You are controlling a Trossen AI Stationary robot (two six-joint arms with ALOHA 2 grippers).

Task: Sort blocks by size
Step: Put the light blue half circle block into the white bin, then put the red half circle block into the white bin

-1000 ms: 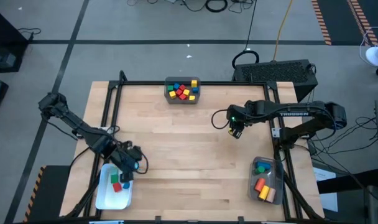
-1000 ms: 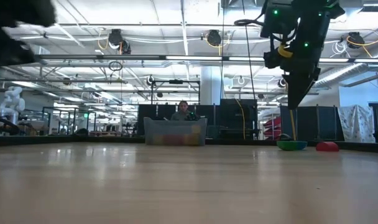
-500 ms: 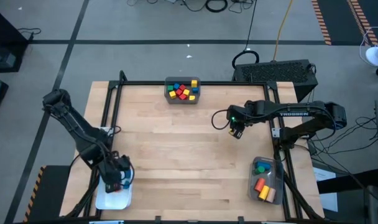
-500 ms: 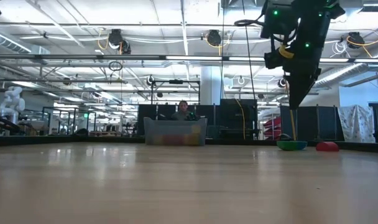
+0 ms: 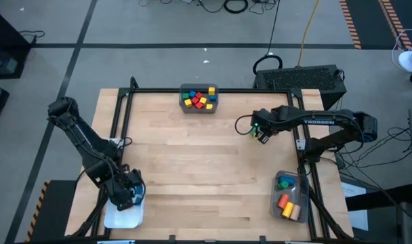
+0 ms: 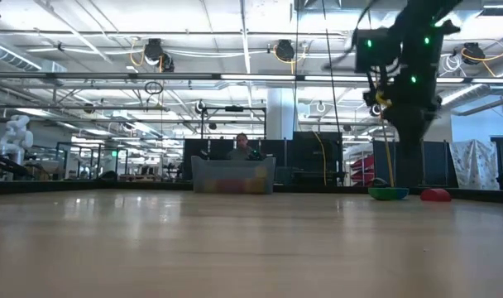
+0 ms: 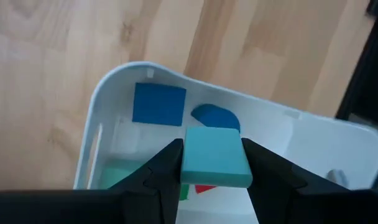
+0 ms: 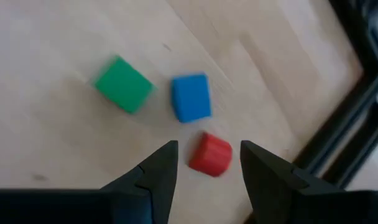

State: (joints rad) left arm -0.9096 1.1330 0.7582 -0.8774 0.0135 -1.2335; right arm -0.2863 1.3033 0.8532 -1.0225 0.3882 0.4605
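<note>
My left gripper (image 7: 212, 163) is pinching a cyan block (image 7: 215, 158) by two opposite flat faces, hanging just over the white bin (image 7: 108, 118) at the near left corner of the table. Below it in the bin lie a blue block (image 7: 158, 104), a second blue piece (image 7: 216, 116), and green and red ones mostly hidden behind the fingers. The cyan block looks rigid, smooth and light; I judge the squeeze on flat parallel sides is sound, and it should drop clean once I let go.

My right gripper (image 8: 204, 163) stands spread and empty above the right half of the table. Under it, in the wrist view, sit a red block (image 8: 211, 154), a blue cube (image 8: 191, 97) and a green cube (image 8: 123, 84), each apart from the others. The red one lies closest between the fingers; it looks hard and slick, with rounded edges, so I would close across its flattest sides, squarely, to stop it twisting out.

Further out, the grey bin (image 5: 198, 98) at the far edge holds the mixed blocks, and the clear bin (image 5: 289, 196) at near right holds longer pieces.
</note>
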